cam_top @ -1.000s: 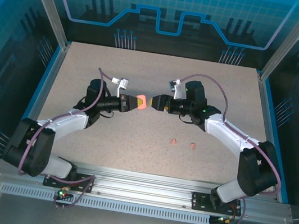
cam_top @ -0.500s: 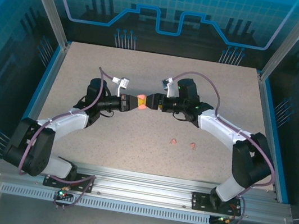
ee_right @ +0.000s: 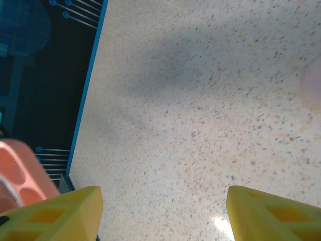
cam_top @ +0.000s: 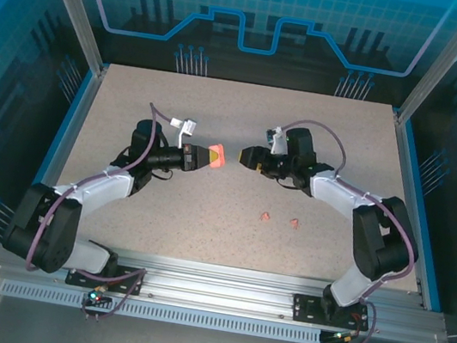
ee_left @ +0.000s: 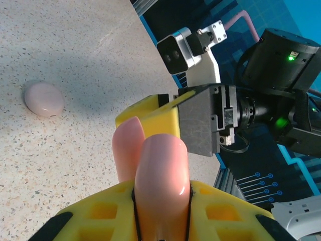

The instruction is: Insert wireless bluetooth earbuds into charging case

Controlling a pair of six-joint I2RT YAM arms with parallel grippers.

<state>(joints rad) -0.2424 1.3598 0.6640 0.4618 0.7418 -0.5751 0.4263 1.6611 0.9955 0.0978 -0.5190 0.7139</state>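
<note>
My left gripper (cam_top: 210,157) is shut on an open pink charging case (cam_top: 218,156), held above the table's middle. In the left wrist view the case (ee_left: 163,170) stands up between my yellow fingers (ee_left: 100,216), its lid (ee_left: 128,145) swung apart behind it. My right gripper (cam_top: 246,156) hangs just right of the case, apart from it. It is open, with only bare table between its jaws (ee_right: 160,206). The edge of the open case (ee_right: 20,173) shows at the left of the right wrist view. Two small pink earbuds (cam_top: 265,216) (cam_top: 294,224) lie on the table nearer the front.
A round pale pink earbud (ee_left: 44,99) lies on the speckled table (cam_top: 135,104) to the left of the held case. The right arm's wrist camera (ee_left: 180,49) and dark body (ee_left: 276,65) hang close in front of the left gripper. Blue walls (cam_top: 77,113) border the table.
My right gripper has drawn back to the right, away from the held case, leaving a gap, and its jaws have narrowed a little. The left arm still holds the case in the same spot.
</note>
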